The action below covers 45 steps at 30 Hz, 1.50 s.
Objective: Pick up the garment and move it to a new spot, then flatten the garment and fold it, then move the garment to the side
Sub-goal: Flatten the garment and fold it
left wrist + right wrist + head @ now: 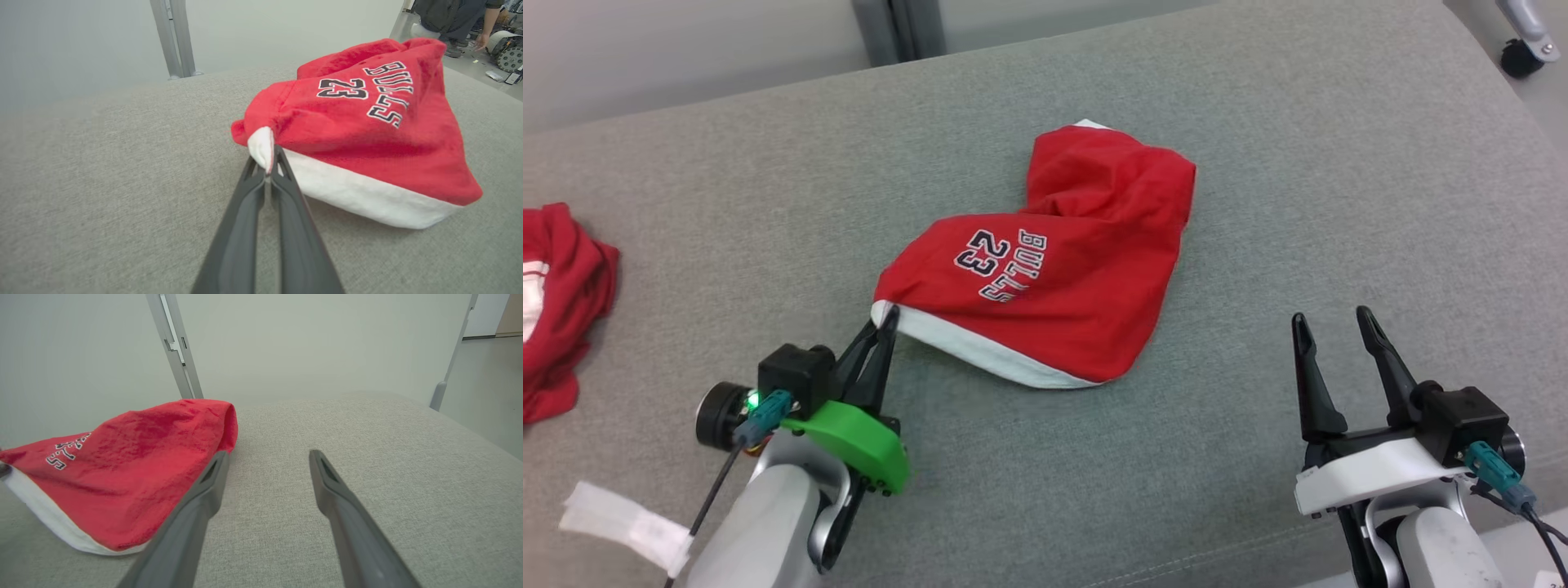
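The garment [1062, 269] is a red piece with a white hem band and "BULLS 23" lettering, lying crumpled in the middle of the grey cushion [1258, 163]. My left gripper [887, 320] is shut on the garment's white near-left corner; in the left wrist view the white corner [261, 147] is pinched between the two dark fingers [245, 212]. My right gripper [1331, 322] stands open to the right of the garment, apart from it. In the right wrist view the garment [122, 469] lies left of the open fingers [208, 490].
Another red and white cloth [556, 302] lies at the cushion's left edge. A strip of white tape [625, 523] sits by my left forearm. Metal posts [894, 28] stand behind the cushion. A person [457, 16] crouches on the floor at the far right.
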### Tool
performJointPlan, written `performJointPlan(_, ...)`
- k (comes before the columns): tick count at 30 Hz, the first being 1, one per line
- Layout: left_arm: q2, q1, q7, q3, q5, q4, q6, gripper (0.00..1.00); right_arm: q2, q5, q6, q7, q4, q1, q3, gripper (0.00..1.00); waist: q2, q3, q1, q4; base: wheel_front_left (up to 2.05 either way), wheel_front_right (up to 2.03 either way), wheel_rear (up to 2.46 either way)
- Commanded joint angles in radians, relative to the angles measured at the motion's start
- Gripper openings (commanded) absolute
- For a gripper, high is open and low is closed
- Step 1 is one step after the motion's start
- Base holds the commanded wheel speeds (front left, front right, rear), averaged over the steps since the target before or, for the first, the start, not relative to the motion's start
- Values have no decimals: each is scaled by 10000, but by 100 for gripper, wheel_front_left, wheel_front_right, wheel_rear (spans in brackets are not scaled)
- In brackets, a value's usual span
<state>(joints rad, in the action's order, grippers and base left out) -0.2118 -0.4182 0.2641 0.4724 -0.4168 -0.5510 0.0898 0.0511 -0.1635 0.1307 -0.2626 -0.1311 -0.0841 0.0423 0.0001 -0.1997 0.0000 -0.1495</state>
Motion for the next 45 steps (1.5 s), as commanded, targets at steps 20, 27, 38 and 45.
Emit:
performJointPlan(20,-215,3274,4,-1692,-284,1303,-686,100,42,48,1,-33,-356,287,-7,100,-1,696,0,1698,0,0,0)
performJointPlan(27,138,3119,3,-2672,422,2716,-786,100,88,23,1,-33,-454,261,4,100,-1,895,0,1839,0,0,0)
performJointPlan(38,618,3651,5,-4421,1758,4640,-477,100,123,-10,1,-33,-495,255,-50,100,-1,1049,0,1981,0,0,0)
performJointPlan(45,827,3854,5,-5125,2180,4645,-74,100,215,-97,1,-33,-734,69,-150,100,-1,1026,0,2109,0,0,0)
